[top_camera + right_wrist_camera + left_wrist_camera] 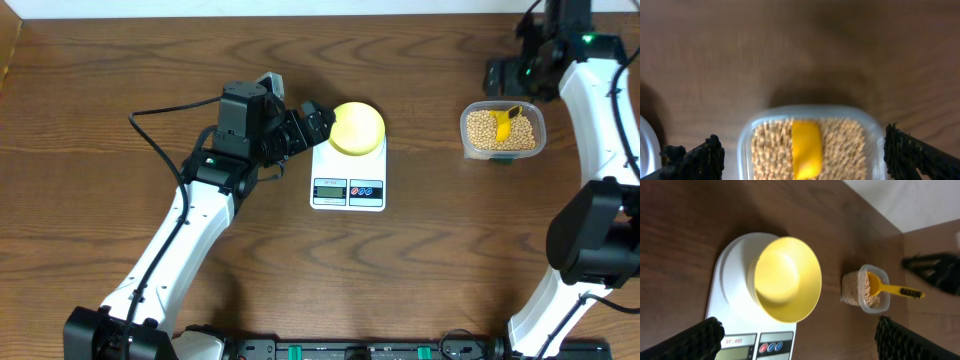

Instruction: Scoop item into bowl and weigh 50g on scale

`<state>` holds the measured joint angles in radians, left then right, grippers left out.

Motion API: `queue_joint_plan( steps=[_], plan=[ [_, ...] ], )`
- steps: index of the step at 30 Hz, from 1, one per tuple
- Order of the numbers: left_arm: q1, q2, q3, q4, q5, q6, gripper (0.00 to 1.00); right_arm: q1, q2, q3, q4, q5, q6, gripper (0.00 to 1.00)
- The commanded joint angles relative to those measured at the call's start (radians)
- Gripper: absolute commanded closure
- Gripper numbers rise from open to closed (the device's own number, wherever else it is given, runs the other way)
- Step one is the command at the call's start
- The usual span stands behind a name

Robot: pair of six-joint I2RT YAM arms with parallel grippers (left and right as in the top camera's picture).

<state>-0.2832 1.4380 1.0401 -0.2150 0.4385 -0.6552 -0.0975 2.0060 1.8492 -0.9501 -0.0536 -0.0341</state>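
The pale yellow bowl (357, 128) (787, 277) stands on the back of the white scale (348, 185) (735, 275), and nothing shows inside it. My left gripper (318, 122) (800, 342) is open just left of the bowl, not touching it. The tan beans (485, 130) (770, 150) fill a clear container (502, 150) (805, 109) at the right. A yellow scoop (508, 118) (806, 147) (890, 287) lies in the beans. My right gripper (518, 82) (805, 160) hangs open above and behind the container, fingers clear of it, holding nothing.
The scale's display and buttons (348, 190) face the near edge of the table. Brown tabletop (430, 250) lies between the scale and the container. My left arm's black cable (160, 140) loops over the table to the left of the scale.
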Motion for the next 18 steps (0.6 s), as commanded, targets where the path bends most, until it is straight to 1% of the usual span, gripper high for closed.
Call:
queue_joint_plan(
  steps=[1,7,11,14,18],
  plan=[
    [0.003,-0.002,0.005,-0.013,-0.005,0.023,0.02,-0.049,0.008,0.033,0.029,0.006,0.003,0.01],
    [0.002,-0.002,0.005,-0.039,0.014,0.026,0.02,-0.093,0.008,0.026,0.015,0.025,0.003,0.01],
    [0.003,-0.003,0.012,-0.045,0.13,0.168,0.02,-0.098,0.008,0.026,0.015,0.025,0.003,0.01],
    [0.002,-0.003,0.072,-0.161,0.115,0.223,0.02,-0.098,0.008,0.026,0.015,0.025,0.003,0.01],
    [-0.006,-0.002,0.2,-0.408,0.055,0.335,0.02,-0.097,0.008,0.026,0.015,0.025,0.003,0.01]
  ],
)
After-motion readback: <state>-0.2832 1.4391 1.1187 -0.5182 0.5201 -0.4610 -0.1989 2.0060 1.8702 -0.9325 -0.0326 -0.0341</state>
